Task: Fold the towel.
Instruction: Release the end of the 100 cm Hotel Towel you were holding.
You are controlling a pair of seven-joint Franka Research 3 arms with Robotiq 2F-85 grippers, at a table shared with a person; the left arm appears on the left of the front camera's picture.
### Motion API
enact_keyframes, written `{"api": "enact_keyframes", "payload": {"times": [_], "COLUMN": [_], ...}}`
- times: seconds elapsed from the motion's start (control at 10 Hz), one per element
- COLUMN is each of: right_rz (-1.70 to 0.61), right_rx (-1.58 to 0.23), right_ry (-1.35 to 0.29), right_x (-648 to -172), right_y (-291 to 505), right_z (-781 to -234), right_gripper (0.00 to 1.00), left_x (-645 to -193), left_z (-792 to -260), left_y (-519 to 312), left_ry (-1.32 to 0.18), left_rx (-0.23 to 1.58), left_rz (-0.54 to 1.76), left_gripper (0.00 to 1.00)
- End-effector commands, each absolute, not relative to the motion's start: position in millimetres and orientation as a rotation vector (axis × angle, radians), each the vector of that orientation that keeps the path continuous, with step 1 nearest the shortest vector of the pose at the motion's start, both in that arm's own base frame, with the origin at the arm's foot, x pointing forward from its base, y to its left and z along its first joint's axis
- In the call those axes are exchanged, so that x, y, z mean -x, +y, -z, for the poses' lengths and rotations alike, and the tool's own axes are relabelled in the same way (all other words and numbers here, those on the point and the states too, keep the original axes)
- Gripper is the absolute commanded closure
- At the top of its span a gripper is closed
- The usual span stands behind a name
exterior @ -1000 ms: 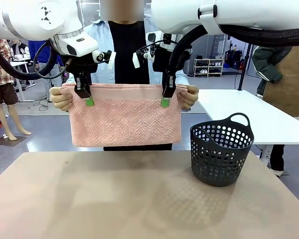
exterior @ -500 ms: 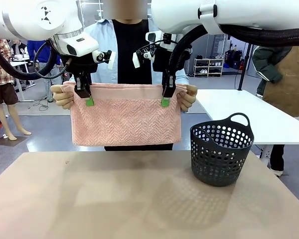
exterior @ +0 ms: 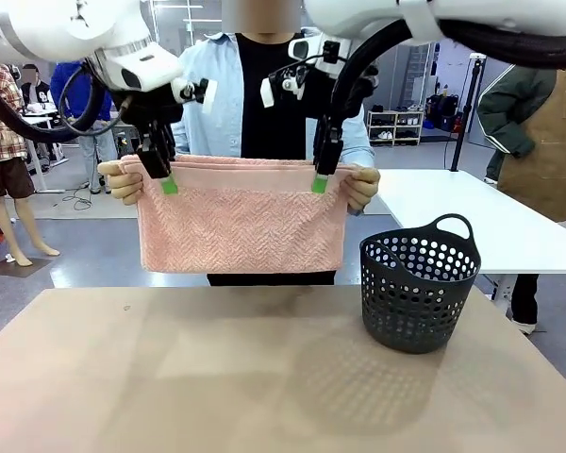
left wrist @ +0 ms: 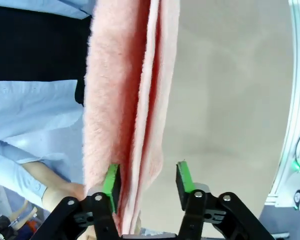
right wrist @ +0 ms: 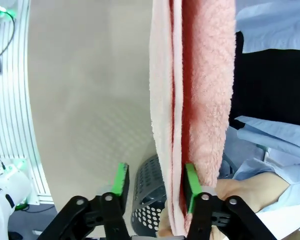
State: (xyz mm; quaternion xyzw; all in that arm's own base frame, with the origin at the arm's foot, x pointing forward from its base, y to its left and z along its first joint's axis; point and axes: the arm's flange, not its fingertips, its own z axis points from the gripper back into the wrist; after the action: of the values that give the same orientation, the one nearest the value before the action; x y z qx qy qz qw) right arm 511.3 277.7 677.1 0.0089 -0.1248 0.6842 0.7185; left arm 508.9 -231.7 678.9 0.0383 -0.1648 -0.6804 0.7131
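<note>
The pink towel (exterior: pixel 241 222) hangs doubled over above the table's far edge, and the person's hands (exterior: pixel 123 181) (exterior: pixel 363 186) hold its two top corners. My left gripper (exterior: pixel 165 184) stands open at the top edge near the left corner. In the left wrist view the towel (left wrist: pixel 120 100) passes between the fingers of the left gripper (left wrist: pixel 147 180), lying against one green pad (left wrist: pixel 112 181) with a gap to the other. My right gripper (exterior: pixel 319 182) is open near the right corner. In its wrist view the towel (right wrist: pixel 200 90) lies by one pad (right wrist: pixel 190 182) of the right gripper (right wrist: pixel 155 181).
A dark perforated basket (exterior: pixel 418 293) with handles stands on the beige table (exterior: pixel 217 377) at the right, below the towel's right end; it also shows as the basket (right wrist: pixel 147 200) in the right wrist view. A white table (exterior: pixel 491 217) lies behind to the right.
Both grippers have opened and let go of the towel's top edge, and both arms have risen slightly. The person still holds the towel by its corners.
</note>
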Motion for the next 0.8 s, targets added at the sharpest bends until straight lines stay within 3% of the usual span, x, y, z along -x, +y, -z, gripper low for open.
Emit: {"api": "enact_keyframes", "payload": {"times": [0.0,0.1,0.2,0.3,0.7], "right_rz": [-1.479,-1.463,-1.432,-1.381,-1.179], "right_rx": [-0.058,-0.105,-0.168,-0.230,-0.433], "right_ry": [-0.290,-0.301,-0.314,-0.322,-0.412], "right_x": [-508.3,-507.7,-507.8,-507.4,-483.3], "right_y": [265.6,253.7,236.9,214.8,103.2], "right_z": [-688.2,-695.5,-702.8,-710.4,-728.1], "right_gripper": [0.00,0.00,0.11,0.01,0.00], "left_x": [-510.4,-508.6,-506.8,-504.6,-481.5], "left_z": [-698.9,-708.6,-717.5,-726.6,-764.9], "left_y": [-215.9,-209.0,-198.6,-183.5,-89.7], "left_ry": [-0.390,-0.408,-0.420,-0.424,-0.508], "left_rx": [-0.011,-0.002,0.025,0.059,0.199], "left_rz": [1.461,1.420,1.376,1.332,1.100], "left_gripper": [0.00,0.00,0.00,0.00,0.00]}}
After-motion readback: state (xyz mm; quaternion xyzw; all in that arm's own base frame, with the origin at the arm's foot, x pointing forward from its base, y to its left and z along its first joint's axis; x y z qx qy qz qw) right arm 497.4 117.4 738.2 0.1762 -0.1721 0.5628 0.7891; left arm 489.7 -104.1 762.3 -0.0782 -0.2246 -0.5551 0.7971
